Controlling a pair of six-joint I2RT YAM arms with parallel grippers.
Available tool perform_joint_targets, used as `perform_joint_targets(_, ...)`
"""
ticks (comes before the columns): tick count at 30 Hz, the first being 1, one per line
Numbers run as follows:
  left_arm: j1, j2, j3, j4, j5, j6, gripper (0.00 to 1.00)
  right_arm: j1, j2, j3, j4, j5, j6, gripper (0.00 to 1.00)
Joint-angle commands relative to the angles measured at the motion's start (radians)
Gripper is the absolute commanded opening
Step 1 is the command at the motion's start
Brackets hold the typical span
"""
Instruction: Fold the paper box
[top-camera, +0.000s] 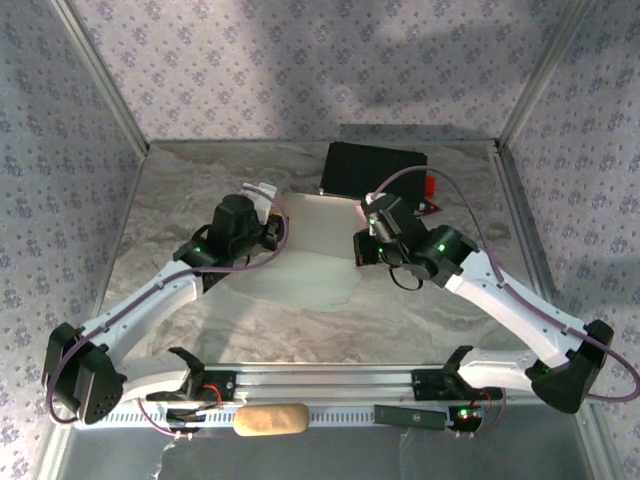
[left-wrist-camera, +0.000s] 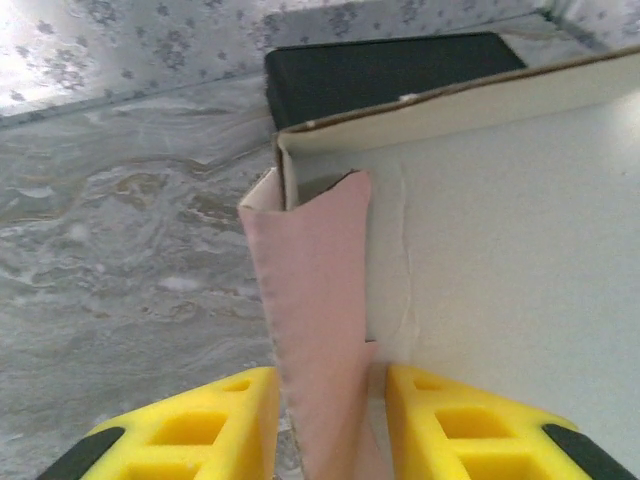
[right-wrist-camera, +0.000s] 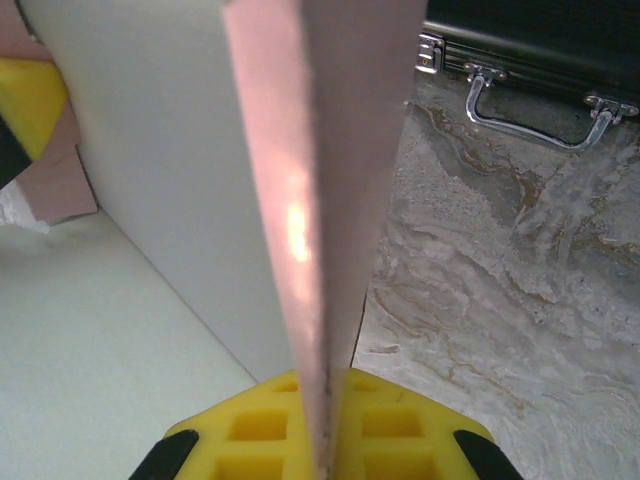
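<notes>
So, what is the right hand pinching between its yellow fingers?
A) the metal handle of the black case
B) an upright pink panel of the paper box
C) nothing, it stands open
B: the right hand is shut on the edge-on pink panel of the paper box; the black case lies apart.

The thin pink card paper box (top-camera: 318, 240) sits mid-table on the grey marbled tabletop (top-camera: 200, 320), with the left gripper (top-camera: 277, 232) at its left flap and the right gripper (top-camera: 362, 247) on its right wall. The black rectangular hard case (top-camera: 375, 168) lies just behind it.
</notes>
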Motion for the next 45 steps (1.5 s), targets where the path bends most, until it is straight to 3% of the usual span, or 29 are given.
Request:
perform_joint_targets(1,0.029,-0.038,-0.023,-0.025,0.152,-0.009,0.33,-0.008,-0.022,0.033,0.028,-0.025,-0.004,0.00)
perform_joint_targets(10,0.053,-0.025,-0.045,-0.015,0.169,-0.019,0.28,-0.022,-0.034,0.020,0.048,-0.052,-0.002,0.00)
perform_joint_targets(15,0.042,-0.027,-0.049,0.021,0.100,-0.028,0.11,-0.019,-0.033,0.017,0.049,-0.058,-0.003,0.00)
perform_joint_targets(18,-0.018,-0.007,-0.027,0.006,-0.066,-0.031,0.00,-0.014,-0.026,0.016,0.051,-0.048,-0.002,0.00)
perform_joint_targets(24,-0.196,0.097,0.051,-0.083,-0.565,-0.083,0.00,0.023,0.002,0.029,0.033,0.029,0.015,0.00)
perform_joint_targets(26,-0.228,0.129,0.067,-0.107,-0.663,-0.118,0.00,0.032,0.014,0.028,0.033,0.048,0.024,0.00)
perform_joint_targets(29,-0.237,0.116,0.040,-0.058,-0.626,-0.113,0.00,0.035,0.018,0.028,0.029,0.059,0.029,0.00)
perform_joint_targets(30,-0.231,0.097,0.035,-0.052,-0.600,-0.108,0.07,0.035,0.018,0.028,0.025,0.061,0.030,0.00)
perform_joint_targets(31,-0.217,0.073,0.028,-0.040,-0.548,-0.096,0.20,0.032,0.017,0.025,0.021,0.062,0.029,0.00)
perform_joint_targets(34,-0.128,0.005,0.020,-0.032,-0.283,-0.098,0.44,0.025,0.015,0.017,0.024,0.057,0.026,0.00)
perform_joint_targets(36,-0.072,-0.022,0.038,-0.057,-0.145,-0.093,0.53,0.020,0.015,0.010,0.030,0.048,0.024,0.00)
perform_joint_targets(40,0.030,-0.033,0.085,-0.114,0.092,-0.087,0.62,0.008,0.016,0.008,0.044,0.026,0.023,0.00)
perform_joint_targets(45,0.084,-0.003,0.114,-0.137,0.221,-0.071,0.62,0.005,0.023,0.017,0.046,0.013,0.020,0.00)
